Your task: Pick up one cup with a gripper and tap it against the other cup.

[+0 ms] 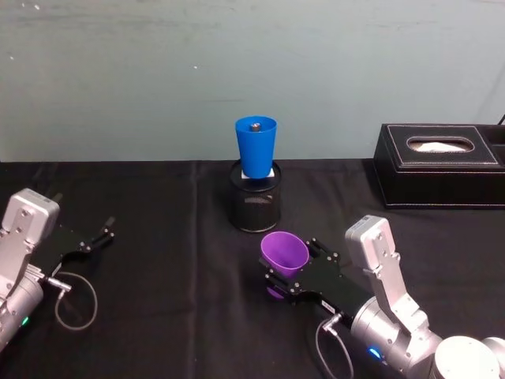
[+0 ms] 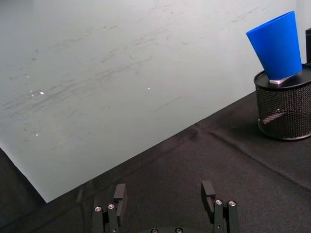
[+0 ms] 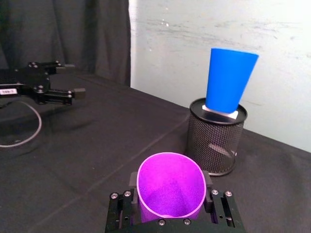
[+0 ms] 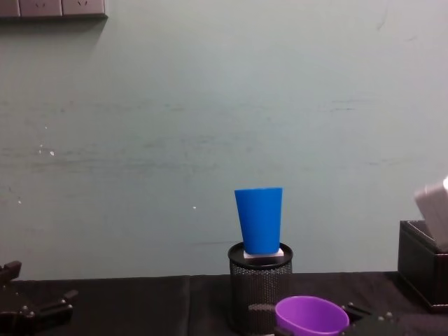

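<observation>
The purple cup [image 1: 284, 253] sits between the fingers of my right gripper [image 1: 289, 272], which is shut on it, mouth tilted up. In the right wrist view the purple cup [image 3: 170, 189] is flanked by the black fingers [image 3: 214, 201]. The blue cup [image 1: 256, 146] stands upright on a white piece atop the black mesh pen holder [image 1: 255, 207], just beyond and slightly left of the purple cup, apart from it. The chest view has the blue cup [image 4: 259, 220] above the purple cup [image 4: 311, 316]. My left gripper [image 1: 96, 237] rests open at the far left, fingers [image 2: 120, 196] spread.
A black tissue box [image 1: 440, 164] stands at the back right. A cable [image 1: 75, 304] loops on the black cloth by my left arm. The pale wall runs close behind the pen holder [image 3: 215, 138].
</observation>
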